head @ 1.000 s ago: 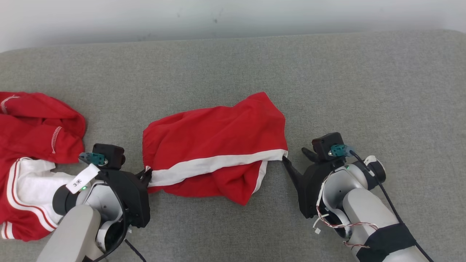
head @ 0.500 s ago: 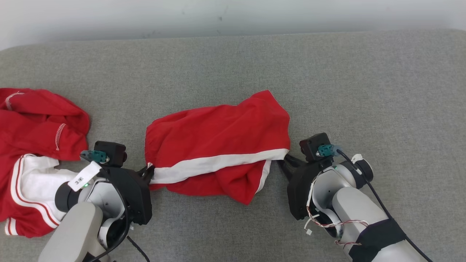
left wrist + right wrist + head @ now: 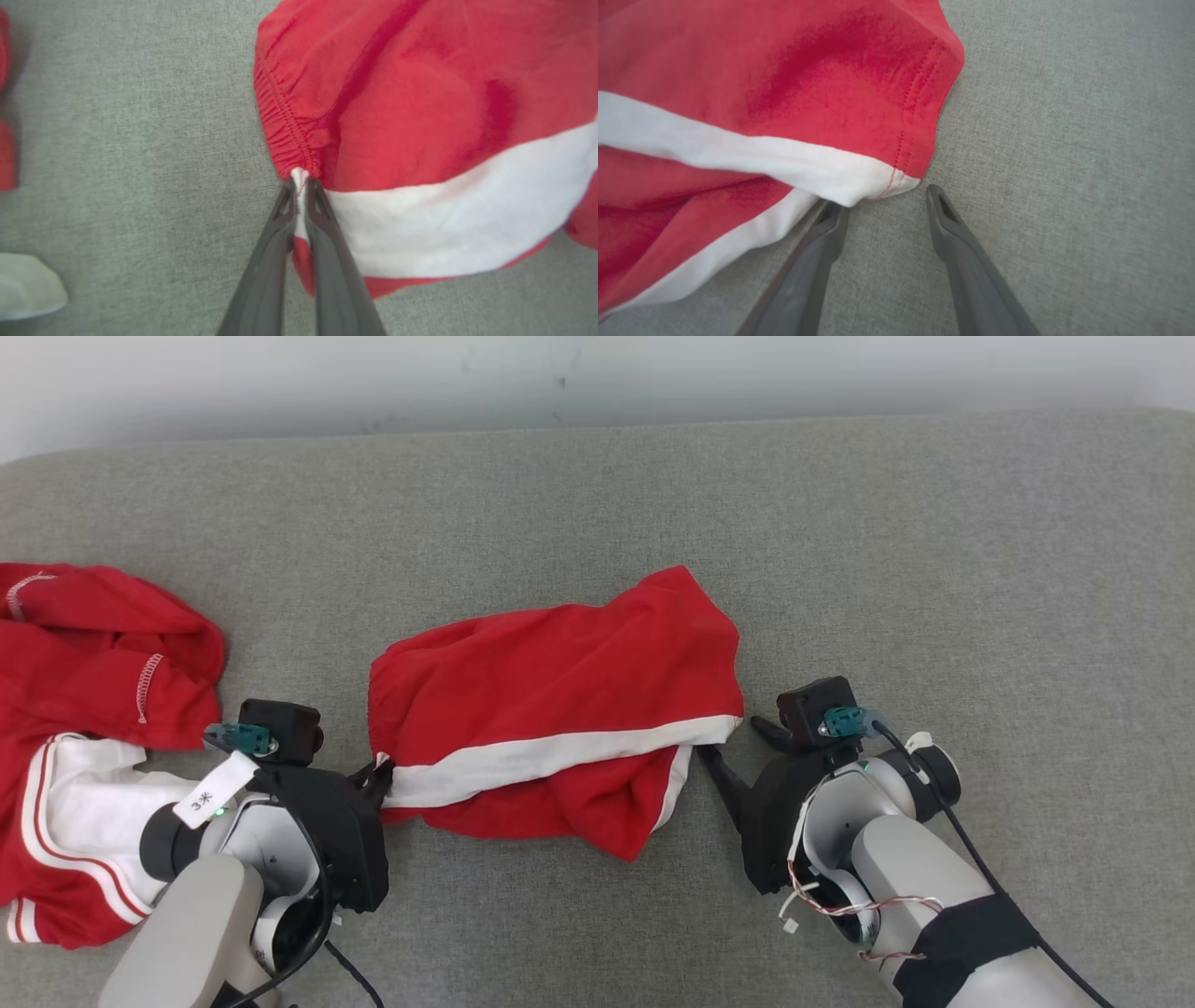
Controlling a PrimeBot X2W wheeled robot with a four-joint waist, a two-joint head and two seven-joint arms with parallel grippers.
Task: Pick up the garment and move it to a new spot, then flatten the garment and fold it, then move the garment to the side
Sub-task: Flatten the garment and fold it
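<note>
The garment (image 3: pixel 560 709), red shorts with a white side stripe, lies crumpled in the middle of the grey cushion. My left gripper (image 3: pixel 378 775) is shut on its left end. In the left wrist view the gripper (image 3: pixel 301 184) pinches white cloth just below the gathered waistband of the garment (image 3: pixel 420 116). My right gripper (image 3: pixel 731 737) stands open at the garment's right end. In the right wrist view the gripper (image 3: pixel 883 205) holds nothing, and the white hem corner of the garment (image 3: pixel 808 116) lies just ahead of its left fingertip (image 3: pixel 833 217).
A pile of other red and white clothes (image 3: pixel 84 709) lies at the left edge, close behind my left wrist. The grey cushion (image 3: pixel 887 541) stretches bare to the right and back, up to a white wall (image 3: pixel 560 373).
My right gripper was open, moved in and closed at the hem corner half a second ago, and now stands open again a little back from it. The left gripper has kept its grip.
</note>
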